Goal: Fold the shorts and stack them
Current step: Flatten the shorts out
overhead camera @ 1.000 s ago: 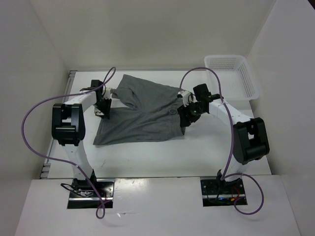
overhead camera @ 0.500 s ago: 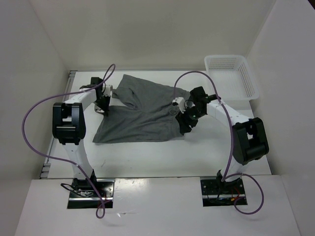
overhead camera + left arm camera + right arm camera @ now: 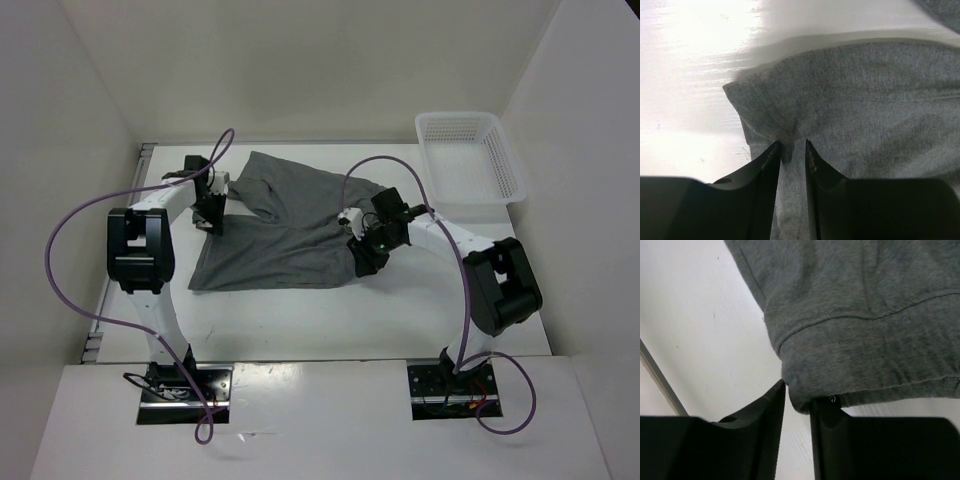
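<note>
On the table [image 3: 300, 315], left gripper [image 3: 791, 145] pinches an edge of the shorts [image 3: 290, 225]; right gripper [image 3: 797, 392] nips their hem corner, jaws nearly together.

Each arm was built of slim white links joined by bulky black motor housings, the largest a boxy block midway up the left arm [image 3: 160, 315] and the right arm [image 3: 450, 232]. A loose purple cable [image 3: 60, 250] looped along the left one, and another purple cable [image 3: 380, 160] ran along the right. Dark base plates [image 3: 215, 385] carried thin coloured wires. The left gripper [image 3: 790, 145] and the right gripper [image 3: 797, 390] had matte black, wedge-shaped fingers [image 3: 820, 175] with flat inner faces.
</note>
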`<state>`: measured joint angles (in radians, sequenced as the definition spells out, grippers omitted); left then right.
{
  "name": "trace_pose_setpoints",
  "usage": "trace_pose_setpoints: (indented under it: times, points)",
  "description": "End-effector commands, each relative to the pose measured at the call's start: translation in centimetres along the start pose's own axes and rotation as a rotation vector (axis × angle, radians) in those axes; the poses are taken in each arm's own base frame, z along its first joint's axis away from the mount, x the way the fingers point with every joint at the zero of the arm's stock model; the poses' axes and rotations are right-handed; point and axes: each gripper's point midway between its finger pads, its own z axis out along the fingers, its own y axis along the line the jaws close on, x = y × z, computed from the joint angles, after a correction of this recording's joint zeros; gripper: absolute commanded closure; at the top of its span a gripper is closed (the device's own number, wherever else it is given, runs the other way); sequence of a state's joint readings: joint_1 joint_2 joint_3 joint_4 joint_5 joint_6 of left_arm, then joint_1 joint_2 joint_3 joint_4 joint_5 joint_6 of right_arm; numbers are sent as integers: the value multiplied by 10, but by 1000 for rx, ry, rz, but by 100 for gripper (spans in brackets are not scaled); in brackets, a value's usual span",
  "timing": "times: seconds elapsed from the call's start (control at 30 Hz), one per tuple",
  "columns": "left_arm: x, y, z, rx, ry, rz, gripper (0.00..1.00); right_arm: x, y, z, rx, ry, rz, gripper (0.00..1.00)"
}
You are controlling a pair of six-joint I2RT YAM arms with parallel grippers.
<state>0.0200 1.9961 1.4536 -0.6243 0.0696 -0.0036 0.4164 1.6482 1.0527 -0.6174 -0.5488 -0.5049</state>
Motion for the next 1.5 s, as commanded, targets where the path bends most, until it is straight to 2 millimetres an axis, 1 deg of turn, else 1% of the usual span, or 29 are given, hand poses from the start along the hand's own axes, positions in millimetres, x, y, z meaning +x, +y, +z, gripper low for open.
trace_pose_setpoints:
  times: [0.0,0.03,0.1,0.13,0.17,0.2,0.27,0.3,0.47,0.53,0.73,0.77,0.83,0.87,0.9,0.93,0.97,1.03,1.07,1.13,1.17,1.2,1.23,1.3,1.33,1.37,1.4,1.43,1.47]
  points:
    - [-9,-3,3,22,-13,5,66,-24,-13,3,36,-75,-1,71]
    - [-7,-3,7,22,-4,4,66,-24,-13,3,37,-75,-13,81]
    - [-11,-2,10,22,-12,5,70,-20,-15,2,43,-60,-34,91]
    - [-11,-2,10,22,-12,5,74,-17,-13,2,37,-47,-37,99]
    - [-13,-2,11,22,-12,5,78,-17,-12,-1,36,-46,-55,100]
    - [-20,1,10,8,-32,7,90,-7,-8,0,21,-16,-53,100]
    - [-27,4,10,-9,-49,9,100,2,-4,-4,7,11,-118,100]
    - [-38,7,5,-29,-77,11,100,7,-3,-5,-5,30,-140,100]
    - [-63,31,-6,-90,-130,-17,100,48,13,-15,-94,166,-282,100]
    - [-62,35,-3,-111,-117,-19,100,60,16,-17,-119,204,-312,100]
    - [-56,43,6,-151,-83,-23,100,68,17,-21,-130,243,-342,100]
    - [-54,44,10,-150,-74,-23,97,70,15,-18,-115,245,-324,100]
    - [-45,30,12,-71,-46,-23,76,61,5,-18,-46,222,-293,88]
    - [-43,21,11,-50,-43,-13,50,56,2,-16,-26,203,-273,79]
    - [-43,18,7,-38,-52,-12,44,48,0,-18,-14,189,-274,61]
    - [-34,12,7,-24,-30,-5,39,42,-3,-18,-1,173,-270,49]
    - [-33,12,5,-24,-31,-5,35,32,-5,-21,22,145,-267,43]
    - [-32,10,-8,-25,-37,-4,27,10,-10,-28,52,90,-222,37]
    - [-27,13,-14,-27,-30,-14,27,-9,-15,-39,79,41,-218,37]
    - [-20,15,-36,-32,-41,-23,26,-28,-27,-58,114,-47,-122,37]
    - [-21,12,-57,-35,-76,-19,26,-48,-37,-73,154,-115,-110,37]
    - [-1,10,-58,-31,-31,-24,26,-53,-49,-84,190,-153,-23,37]
    - [9,9,-62,-30,-15,-25,27,-66,-54,-96,213,-207,-1,37]
    - [33,2,-72,-7,36,-31,27,-86,-68,-107,266,-302,88,40]
    - [52,-3,-66,1,82,-24,27,-93,-74,-110,291,-330,116,43]
    - [63,-10,-66,18,108,-17,28,-98,-79,-107,322,-343,137,53]
    - [73,-11,-62,21,134,-20,29,-107,-84,-102,343,-372,156,58]
    - [80,-14,-61,35,147,-22,29,-111,-82,-87,343,-356,151,62]
    - [96,-20,-56,51,188,-16,29,-111,-91,-81,403,-342,163,71]
